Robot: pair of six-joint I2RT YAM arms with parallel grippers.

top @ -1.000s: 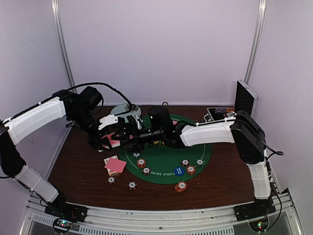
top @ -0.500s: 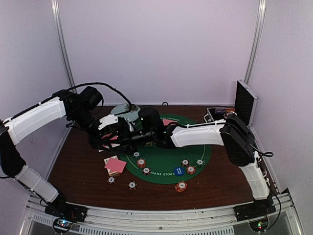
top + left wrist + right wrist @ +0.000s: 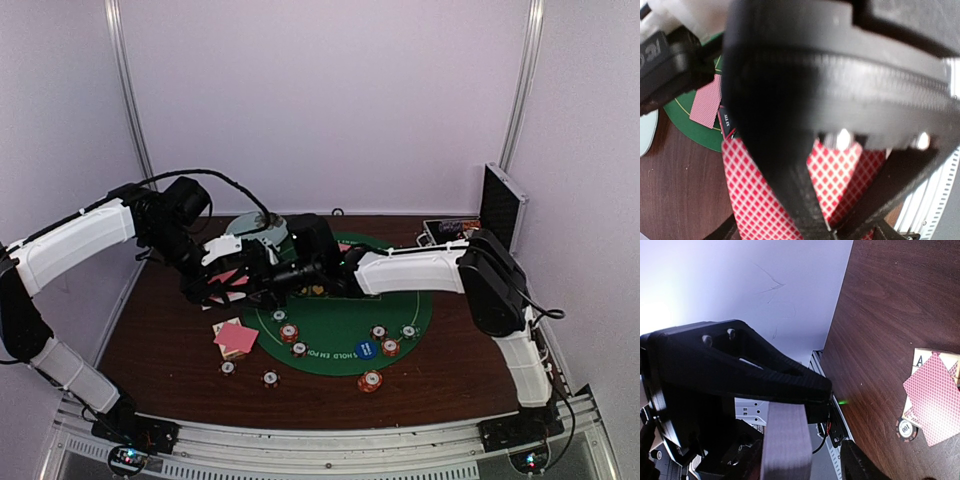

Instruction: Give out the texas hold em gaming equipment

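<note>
- Both arms meet over the left edge of the green felt mat point(image 3: 345, 330), the right one stretched right across the table towards its partner
- The left gripper point(image 3: 225, 280) looks clamped on the deck of pink-backed cards point(image 3: 850, 175); in its wrist view the red diamond backs fill the space between its fingers, broad face towards the lens
- The right gripper point(image 3: 270, 276) is nose to nose with it, the dark body blocking most of the left wrist view
- Whether the right jaws are spread or pinched on a card, I cannot tell; its own camera shows a blurred grey strip close to the lens
- The relation that matters is that the deck lies directly ahead of the right fingertips, on the left arm's side, off the table
- So the right arm looks like the taker and the left the holder, but the overhead view won't give me the deck's long axis
- Down on the wood, a small card pile point(image 3: 935, 400) lies part face-up, part face-down with a dark chip point(image 3: 906, 429) touching its near corner
- On the felt, striped poker chips point(image 3: 289, 332) sit in little groups, with the blue disc button point(image 3: 365, 349) near the front edge
- My read is that dealing is part-way through, and the next pull needs one card peeled off cleanly
</note>
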